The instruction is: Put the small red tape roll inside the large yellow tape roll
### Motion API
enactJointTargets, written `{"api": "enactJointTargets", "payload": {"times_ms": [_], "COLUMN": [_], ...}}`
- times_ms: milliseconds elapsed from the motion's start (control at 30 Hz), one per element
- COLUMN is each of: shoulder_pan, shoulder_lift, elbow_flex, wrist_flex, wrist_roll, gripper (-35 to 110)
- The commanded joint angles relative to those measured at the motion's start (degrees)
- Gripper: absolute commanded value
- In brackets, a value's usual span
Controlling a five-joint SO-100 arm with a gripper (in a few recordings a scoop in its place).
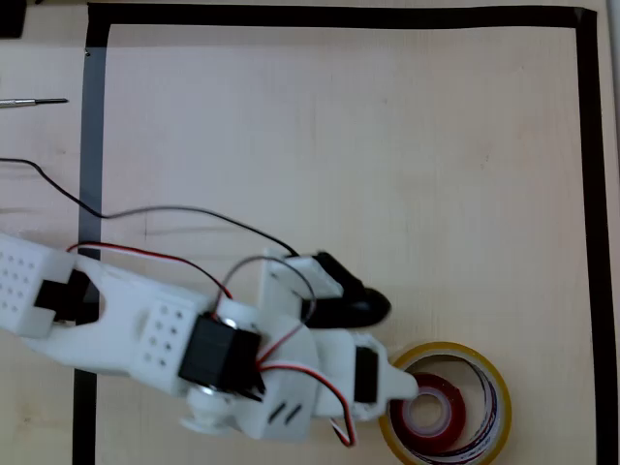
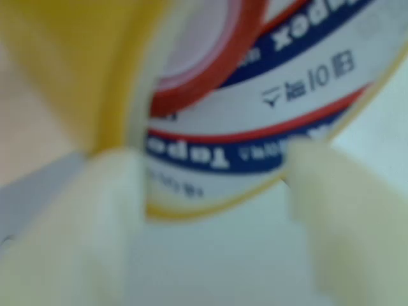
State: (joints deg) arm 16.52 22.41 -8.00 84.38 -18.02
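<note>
Cream-white gripper [image 2: 213, 191] nearest in the wrist view, fingers spread apart with nothing held, straddling the wall of the large yellow tape roll [image 1: 489, 383]. Just beyond, small red tape roll [image 1: 432, 414] already lying inside that ring, toward its 8 o'clock side, at the table's [image 1: 339, 126] 5 o'clock corner overhead. Placement judged done; only withdrawal left.
</note>
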Motion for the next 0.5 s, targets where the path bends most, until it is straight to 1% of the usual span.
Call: {"api": "enactJointTargets", "payload": {"times_ms": [0, 167, 233, 300, 467], "shoulder_pan": [-0.7, -3.16, -3.52, -3.6, -7.82], "shoulder_lift": [17.75, 24.96, 27.86, 36.12, 56.34], "elbow_flex": [-5.98, -5.98, -5.1, 4.31, 25.49], "wrist_flex": [8.35, 19.16, 19.42, 19.42, 19.25], "wrist_roll": [0.53, 0.7, 2.99, 4.13, 4.13], "gripper": [11, 10, 9, 8, 8]}}
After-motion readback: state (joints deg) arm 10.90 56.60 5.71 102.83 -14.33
